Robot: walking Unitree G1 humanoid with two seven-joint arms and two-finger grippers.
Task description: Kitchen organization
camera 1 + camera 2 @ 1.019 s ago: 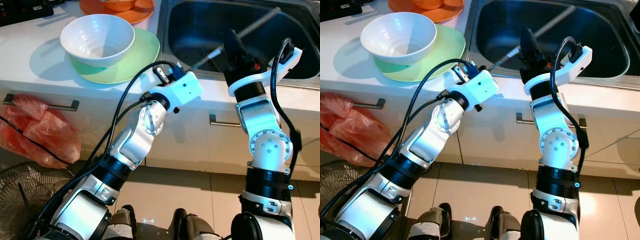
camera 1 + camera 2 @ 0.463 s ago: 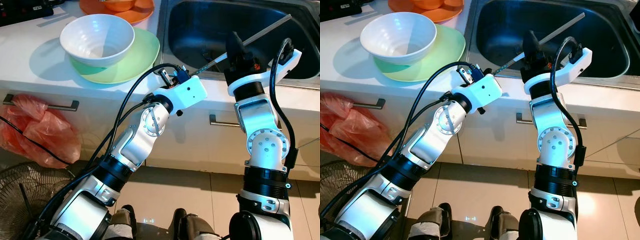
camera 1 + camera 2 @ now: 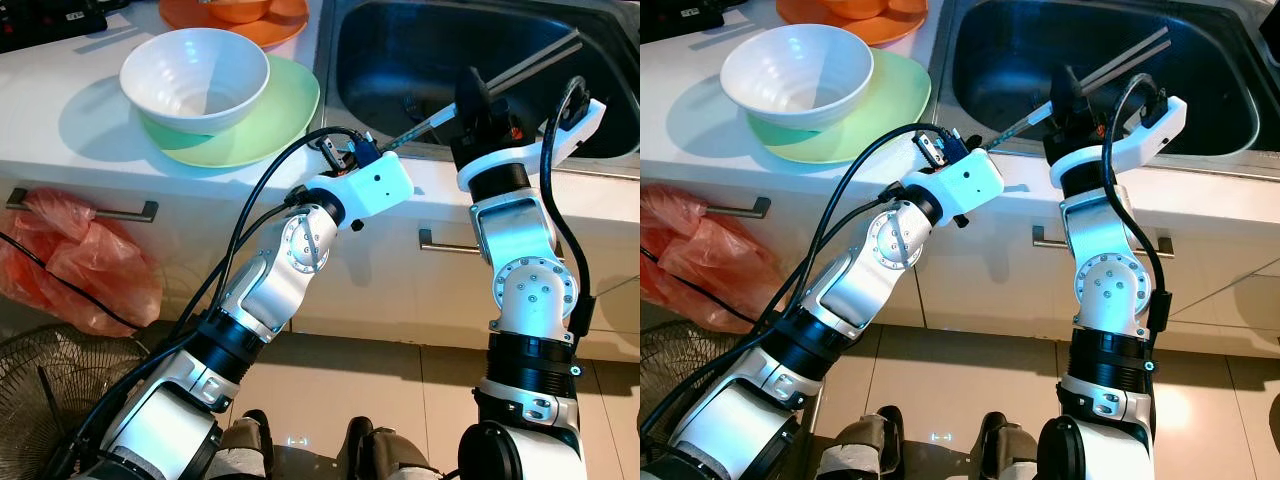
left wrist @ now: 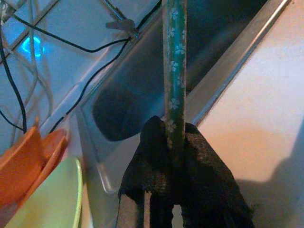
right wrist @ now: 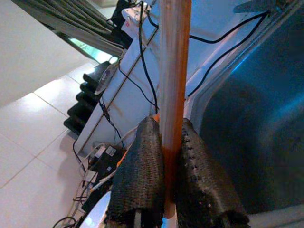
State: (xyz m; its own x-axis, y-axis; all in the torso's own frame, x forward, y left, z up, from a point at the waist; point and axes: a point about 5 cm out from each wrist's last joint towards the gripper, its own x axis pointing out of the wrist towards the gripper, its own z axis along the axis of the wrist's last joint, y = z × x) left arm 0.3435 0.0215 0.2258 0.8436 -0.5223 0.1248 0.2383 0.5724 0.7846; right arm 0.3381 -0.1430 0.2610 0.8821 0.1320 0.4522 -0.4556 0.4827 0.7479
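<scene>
1. Left eye view, far left: on the counter [image 3: 60, 140] a white bowl [image 3: 195, 78] sits on a green plate [image 3: 270, 110], with an orange dish [image 3: 250, 20] behind it. I judge that the stack is well apart from where I am working, so I leave it alone.
2. My left gripper [image 4: 172, 142] hangs at the counter's front edge, just beside the sink's [image 3: 380, 40] near left corner. In the left wrist view its fingers [image 4: 154, 156] are clenched on green flowered chopsticks [image 4: 174, 71], gripped near one end, the shafts pointing over the sink rim.
3. My right gripper [image 5: 167, 142] stands over the sink's front rim, its pads clamped on the middle of the same chopsticks; from the head camera their long free ends slant up and right across the basin.
4. The two sticks are already together as a pair, held by both grippers at once. I would keep both grips firm, since the sticks are held near the end by the left and at the middle by the right, and bring the tips level before moving either arm.
5. Edges: the steel rim lies right under both wrists, so I would lift before travelling sideways. The basin ahead is open room; the cables [image 3: 260, 190] on my left arm run close to the counter edge and the drawer handle [image 3: 445, 245] sits below, so I would avoid dropping low.
</scene>
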